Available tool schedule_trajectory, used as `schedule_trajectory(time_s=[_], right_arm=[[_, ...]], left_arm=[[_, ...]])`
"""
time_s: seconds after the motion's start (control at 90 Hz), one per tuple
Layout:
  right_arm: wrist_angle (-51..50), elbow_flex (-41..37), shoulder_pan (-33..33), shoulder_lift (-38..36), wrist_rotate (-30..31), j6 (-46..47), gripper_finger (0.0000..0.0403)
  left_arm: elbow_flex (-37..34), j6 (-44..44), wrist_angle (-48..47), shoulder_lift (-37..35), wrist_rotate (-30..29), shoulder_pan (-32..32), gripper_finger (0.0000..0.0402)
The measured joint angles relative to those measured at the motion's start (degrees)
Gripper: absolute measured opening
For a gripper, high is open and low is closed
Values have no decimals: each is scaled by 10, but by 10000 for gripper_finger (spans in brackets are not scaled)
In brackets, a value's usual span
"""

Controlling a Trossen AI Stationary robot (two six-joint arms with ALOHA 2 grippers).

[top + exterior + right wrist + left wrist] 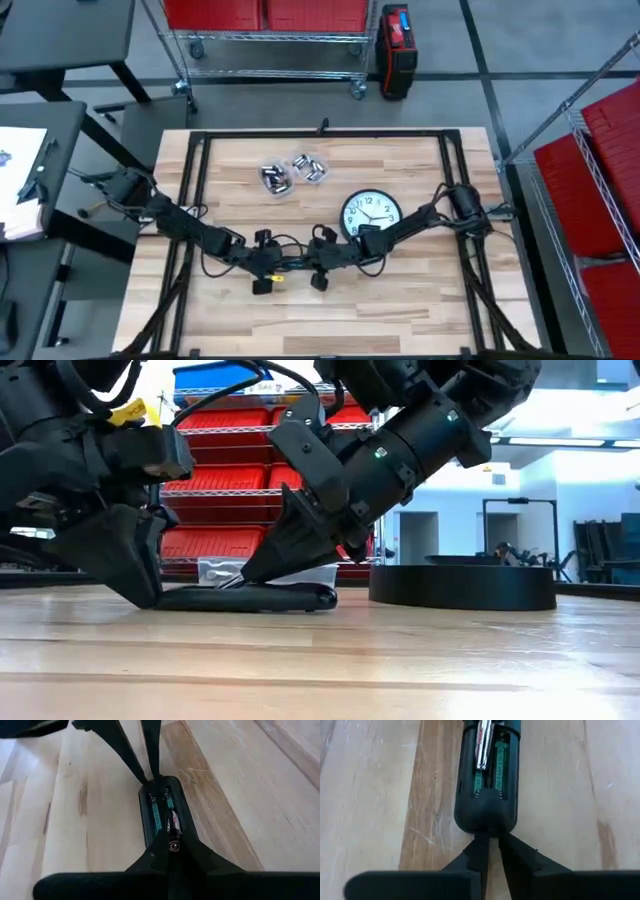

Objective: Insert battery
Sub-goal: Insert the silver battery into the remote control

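While left pincer [490, 851] sits nearly closed at remote [487, 795] end, right pincer [172, 851] clamps battery [172, 827] in compartment.

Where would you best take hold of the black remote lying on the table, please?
Probably across its two long sides at mid-length, coming from above. The remote lies flat with its battery bay facing up, and it is narrow and straight-sided, so the jaws could span it there without covering the battery.
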Motion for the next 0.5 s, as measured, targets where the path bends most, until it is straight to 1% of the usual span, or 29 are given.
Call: schedule_trajectory(time_s=[0.433, 0.5], right_arm=[[19, 0, -11, 3, -10, -2, 11], [28, 3, -11, 13, -10, -2, 11]], left_arm=[[11, 2, -7, 1, 0, 1, 28], [12, 6, -6, 2, 0, 1, 28]])
